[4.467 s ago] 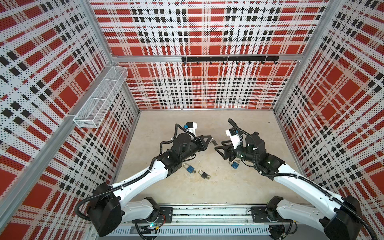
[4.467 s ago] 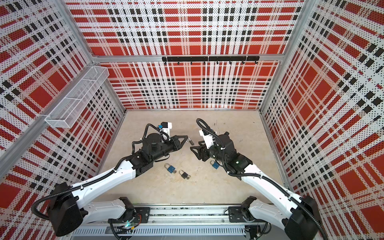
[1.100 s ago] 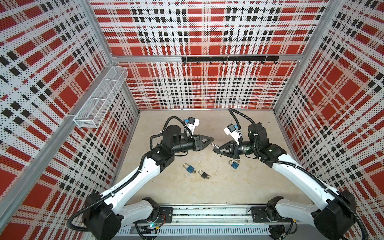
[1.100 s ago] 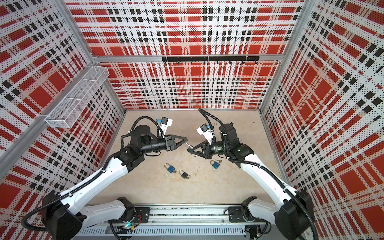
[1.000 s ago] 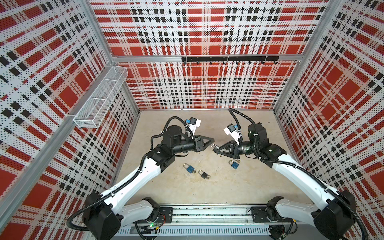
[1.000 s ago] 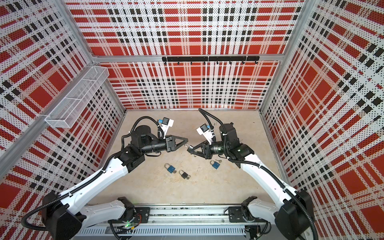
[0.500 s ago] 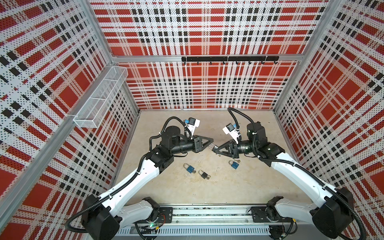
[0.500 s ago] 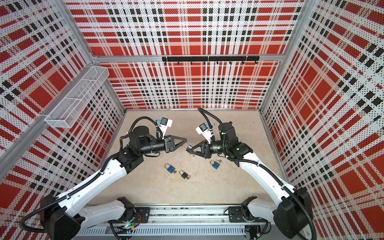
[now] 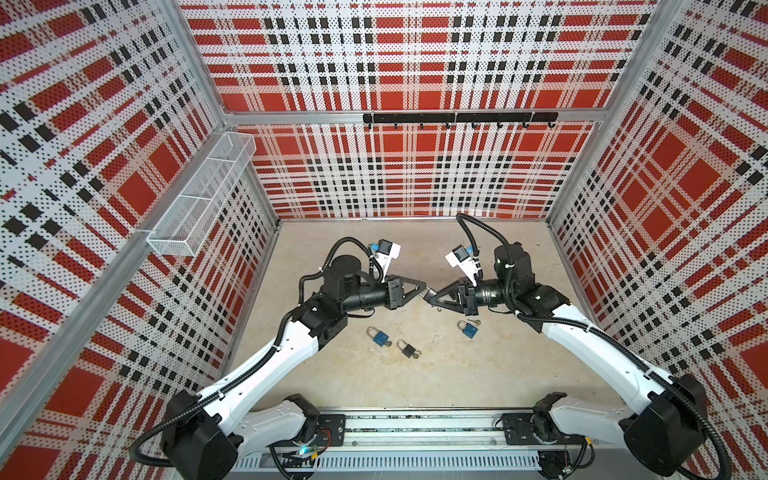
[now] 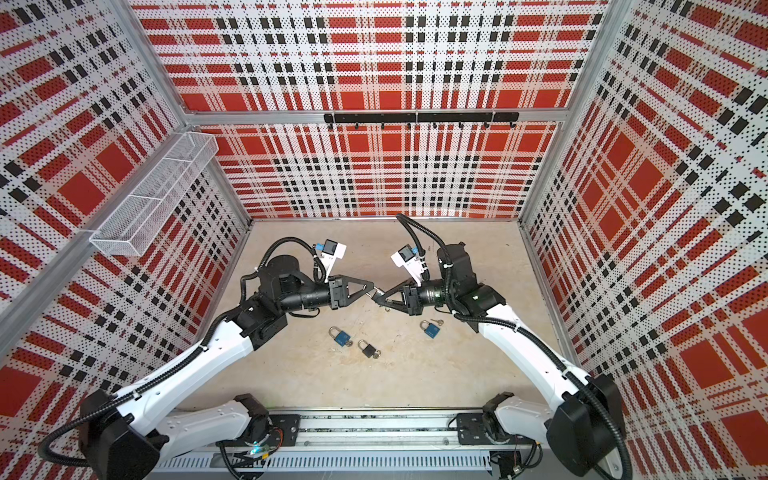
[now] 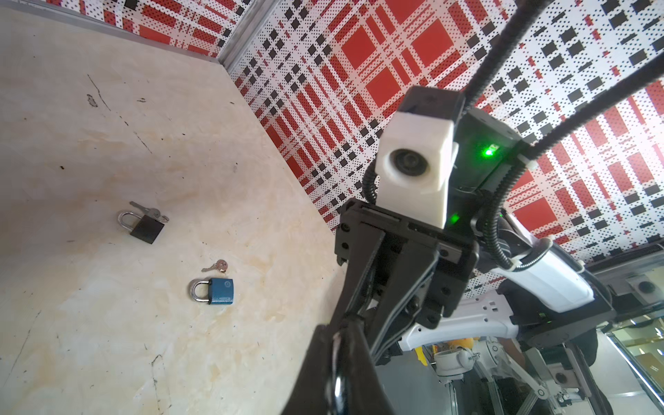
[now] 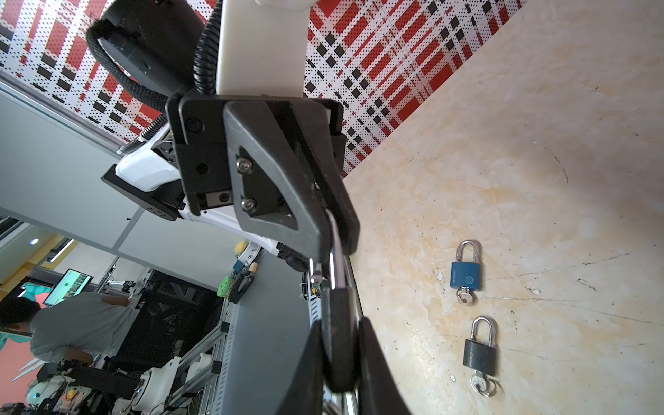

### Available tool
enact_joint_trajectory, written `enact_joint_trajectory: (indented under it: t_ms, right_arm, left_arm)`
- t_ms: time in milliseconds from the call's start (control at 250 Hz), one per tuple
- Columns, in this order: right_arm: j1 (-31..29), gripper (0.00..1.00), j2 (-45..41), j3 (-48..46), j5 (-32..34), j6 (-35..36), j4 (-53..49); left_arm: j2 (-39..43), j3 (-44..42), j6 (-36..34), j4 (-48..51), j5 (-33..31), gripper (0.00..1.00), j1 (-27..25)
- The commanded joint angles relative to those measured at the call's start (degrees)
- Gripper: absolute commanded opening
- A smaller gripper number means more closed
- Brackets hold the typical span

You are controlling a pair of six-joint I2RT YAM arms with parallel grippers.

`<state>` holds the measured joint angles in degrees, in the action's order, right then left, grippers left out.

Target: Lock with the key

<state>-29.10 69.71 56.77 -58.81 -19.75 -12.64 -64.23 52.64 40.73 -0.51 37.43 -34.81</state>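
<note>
Above the middle of the table the two grippers meet tip to tip. My right gripper point(image 9: 433, 296) point(image 10: 380, 296) point(image 12: 339, 345) is shut on the dark body of a black padlock point(image 12: 339, 323). The padlock's silver shackle point(image 12: 332, 258) points toward the left arm. My left gripper point(image 9: 422, 290) point(image 10: 370, 289) point(image 11: 337, 359) is closing on that shackle, seen as a shiny sliver between its fingers. The held padlock point(image 9: 428, 293) shows only as a speck in both top views. Whether a key sits in it I cannot tell.
On the table lie a blue padlock point(image 9: 380, 336) point(image 12: 465, 273) and a black padlock point(image 9: 407, 350) point(image 12: 479, 354), each with a key in its base. Another blue padlock point(image 9: 468, 329) point(image 11: 213, 290) has a loose key point(image 11: 217, 266) beside it. In the left wrist view a further black padlock point(image 11: 143, 224) lies with keys.
The left gripper's jaws are closing onto the shackle of the padlock that the right gripper holds. Both arms have drifted a little to the left since a second ago.
</note>
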Motion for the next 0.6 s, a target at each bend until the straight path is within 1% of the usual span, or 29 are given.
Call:
enact_joint_trajectory:
  t_ms: [0,124,316,328,428,596]
  right_arm:
    - [0.02,0.00,-0.08,2.05,-1.46,-0.42,3.48]
    - [0.04,0.00,-0.61,1.65,-2.60,-1.68,4.76]
    - [0.01,0.00,-1.55,0.47,-5.90,-5.44,9.96]
    - [0.06,0.00,-1.59,0.33,-6.08,-6.88,10.46]
    - [0.08,0.00,-2.25,-0.99,-7.74,-11.41,15.56]
    - [0.01,0.00,-3.31,-2.40,-9.41,-16.51,21.47]
  left_arm:
    - [0.95,-0.55,-0.62,-0.50,0.28,0.05,0.48]
    - [0.51,-0.84,-0.81,-0.45,0.46,0.00,0.57]
    - [0.07,-1.82,-1.37,-0.45,0.19,0.00,1.02]
    - [0.09,-1.88,-1.39,-0.46,0.12,0.00,1.06]
    - [0.07,-2.27,-1.91,-0.47,-0.14,0.00,1.45]
    - [0.07,-2.74,-2.50,-0.65,-0.89,0.00,1.40]
